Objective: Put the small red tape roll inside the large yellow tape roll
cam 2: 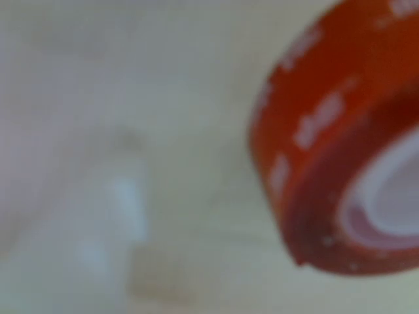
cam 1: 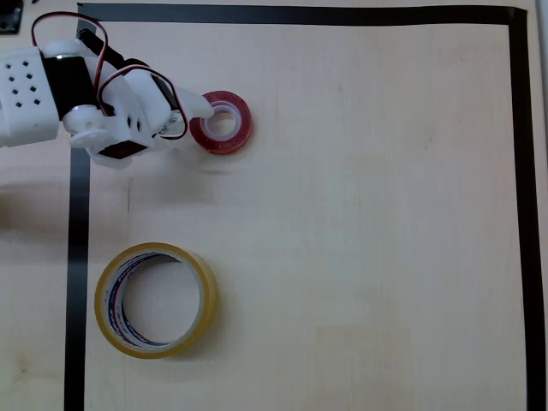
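The small red ring of tape with its pale inner core [cam 1: 221,122] lies flat on the light wooden tabletop [cam 1: 360,214], near the upper left corner of the black-taped border [cam 1: 520,171] in the overhead view, hole facing up. My white two-finger gripper [cam 1: 199,110] comes at it from the left; one white finger reaches over the roll's left rim toward the hole, though I cannot tell from these pictures whether the fingers are spread or pinched on the wall. In the wrist view the red roll [cam 2: 340,144] sits blurred and very close at the right, so I judge the gripper is right at the roll. The large ring of translucent yellowish tape with red and blue lines on its core [cam 1: 155,299] lies flat well apart from the red one, straight down the picture and slightly left in the overhead view, its wide hole open upward. So once I have the red roll held, the carry runs down the picture along the left border toward that hole, then lowers it in.
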Tool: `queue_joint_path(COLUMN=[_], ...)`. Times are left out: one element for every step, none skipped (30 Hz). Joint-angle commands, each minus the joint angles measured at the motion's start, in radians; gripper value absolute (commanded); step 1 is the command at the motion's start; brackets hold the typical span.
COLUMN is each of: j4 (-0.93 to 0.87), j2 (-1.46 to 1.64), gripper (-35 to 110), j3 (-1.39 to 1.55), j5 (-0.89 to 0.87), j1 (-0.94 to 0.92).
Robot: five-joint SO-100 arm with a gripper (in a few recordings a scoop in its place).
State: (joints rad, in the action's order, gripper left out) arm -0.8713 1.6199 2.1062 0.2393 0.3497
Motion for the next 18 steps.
queue_joint_path(j4=[0.035, 0.048, 0.051, 0.058, 0.061, 0.061, 0.049, 0.018, -0.034, -0.097, -0.158, -0.209, -0.227, -0.224, -0.213, -0.206, -0.204, -0.204], j2=[0.021, 0.018, 0.017, 0.017, 0.012, 0.003, -0.017, -0.051, -0.101, -0.166, -0.233, -0.285, -0.305, -0.299, -0.287, -0.281, -0.279, -0.279], gripper=[24, 24, 24, 24, 24, 24, 24, 23, 22, 20, 19, 19, 19, 20, 20, 20, 19, 19], j3=[0.017, 0.023, 0.025, 0.025, 0.021, 0.011, -0.012, -0.052, -0.110, -0.184, -0.259, -0.321, -0.344, -0.337, -0.324, -0.314, -0.314, -0.314], j5=[-0.012, -0.012, -0.012, -0.012, -0.012, -0.017, -0.029, -0.034, -0.034, -0.035, -0.035, -0.035, -0.035, -0.031, -0.031, -0.034, -0.034, -0.034], j1=[0.015, 0.015, 0.014, 0.011, 0.009, 0.008, 0.006, 0.005, 0.005, 0.003, 0.000, -0.005, -0.006, -0.003, 0.000, 0.003, 0.008, 0.008])
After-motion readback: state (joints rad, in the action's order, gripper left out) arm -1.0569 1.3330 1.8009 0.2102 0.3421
